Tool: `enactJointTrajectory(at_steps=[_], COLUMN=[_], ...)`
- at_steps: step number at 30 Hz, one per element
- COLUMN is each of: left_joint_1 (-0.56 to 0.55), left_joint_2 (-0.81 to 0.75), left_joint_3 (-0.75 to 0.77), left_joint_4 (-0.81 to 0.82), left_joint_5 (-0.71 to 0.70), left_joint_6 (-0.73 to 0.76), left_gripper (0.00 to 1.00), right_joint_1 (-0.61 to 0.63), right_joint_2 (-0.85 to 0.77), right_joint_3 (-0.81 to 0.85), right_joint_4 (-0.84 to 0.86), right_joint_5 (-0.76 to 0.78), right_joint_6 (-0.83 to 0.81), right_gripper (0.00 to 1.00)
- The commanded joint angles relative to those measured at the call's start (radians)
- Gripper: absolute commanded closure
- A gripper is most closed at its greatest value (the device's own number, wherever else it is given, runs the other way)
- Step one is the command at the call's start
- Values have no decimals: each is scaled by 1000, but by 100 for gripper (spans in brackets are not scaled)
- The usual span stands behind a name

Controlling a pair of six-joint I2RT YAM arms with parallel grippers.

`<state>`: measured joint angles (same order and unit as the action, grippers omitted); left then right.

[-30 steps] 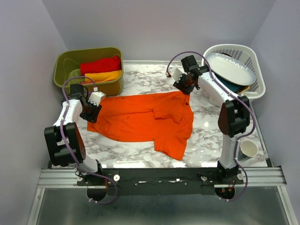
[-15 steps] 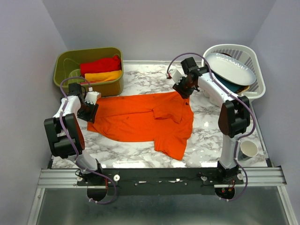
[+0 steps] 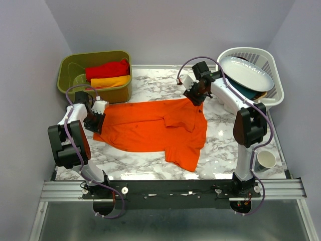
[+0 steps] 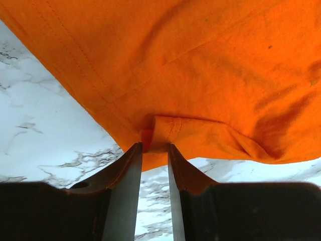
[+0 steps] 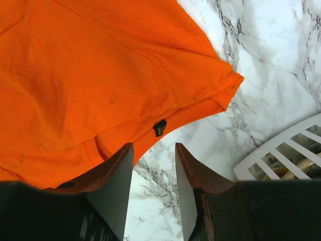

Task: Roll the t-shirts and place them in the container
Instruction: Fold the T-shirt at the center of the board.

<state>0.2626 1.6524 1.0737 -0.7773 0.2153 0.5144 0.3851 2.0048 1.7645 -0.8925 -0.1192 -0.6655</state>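
A vivid orange t-shirt (image 3: 150,125) lies spread on the marble table, partly folded at its right side. My left gripper (image 3: 96,117) is at the shirt's left edge. In the left wrist view its jaws (image 4: 154,145) stand narrow, with a puckered fold of the orange t-shirt (image 4: 200,65) hem between the closing tips. My right gripper (image 3: 197,96) hovers open at the shirt's far right corner. The collar with its black label (image 5: 160,127) lies just ahead of the right gripper (image 5: 153,145), and only marble shows between its fingers. A red t-shirt (image 3: 107,69) and a yellow-orange t-shirt (image 3: 109,81) lie folded in the bin.
An olive bin (image 3: 95,55) stands at the back left. A white basket (image 3: 277,95) at the back right holds a white dish (image 3: 247,73) over a teal dish (image 3: 251,91); its rim (image 5: 281,155) is close to my right gripper. A paper cup (image 3: 266,159) stands near the right edge.
My left gripper has lowered a little at the shirt's left edge, and its jaws have narrowed onto the hem. My right gripper has edged slightly toward the front.
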Motion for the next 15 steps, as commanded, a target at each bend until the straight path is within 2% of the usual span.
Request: enactJointTrajectory(at_steps=[1, 3, 4, 7, 11, 15], left_joint_1=[4, 4, 4, 4, 7, 9], left_joint_2=[18, 17, 14, -15, -77, -150], left_joint_3=[-1, 3, 6, 3, 11, 6], left_joint_4=[-17, -33, -36, -56, -149, -308], left_joint_5=[65, 88, 99, 105, 73, 42], left_joint_6=[-1, -1, 1, 10, 39, 95], left_gripper=[70, 77, 86, 100, 100, 100], right_joint_1=[5, 6, 6, 6, 6, 6], right_joint_2=[23, 19, 18, 6, -38, -101], right_joint_3=[20, 16, 12, 4, -31, -118], right_joint_4=[-23, -23, -23, -25, -28, -14], right_joint_5=[-13, -11, -10, -14, -42, -76], right_joint_6=[0, -2, -3, -5, -26, -68], right_gripper=[52, 52, 52, 53, 53, 53])
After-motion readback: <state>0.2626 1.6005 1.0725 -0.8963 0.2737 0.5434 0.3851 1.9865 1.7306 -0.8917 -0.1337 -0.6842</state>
